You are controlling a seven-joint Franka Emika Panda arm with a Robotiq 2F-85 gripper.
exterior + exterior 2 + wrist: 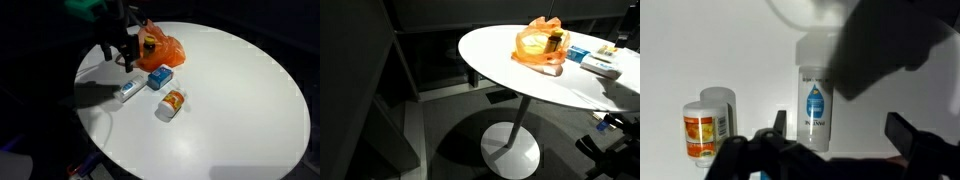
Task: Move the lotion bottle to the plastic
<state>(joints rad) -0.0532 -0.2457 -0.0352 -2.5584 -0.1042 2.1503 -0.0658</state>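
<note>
The gripper (pixel 124 58) is hanging over the round white table (pixel 240 110), close to the edge nearest the arm's base. Its jaws are standing apart and gripping nothing. In the wrist view the two dark fingers (pixel 770 135) are framing the lower end of the lotion bottle (pixel 131 90), but I cannot tell whether they are touching it.

The lotion bottle is lying on its side on the bare tabletop, near that same edge. It is white with a blue drop on its label. A blue box (pixel 160 77) is sitting just beside it, toward the middle of the table. An orange-labelled bottle (pixel 172 103) is lying a little further in, also on its side.

The orange plastic bag (pixel 160 46) is sitting crumpled by the table's edge, beyond the blue box. It is apart from the lotion bottle, and something dark is showing inside its open top.
</note>
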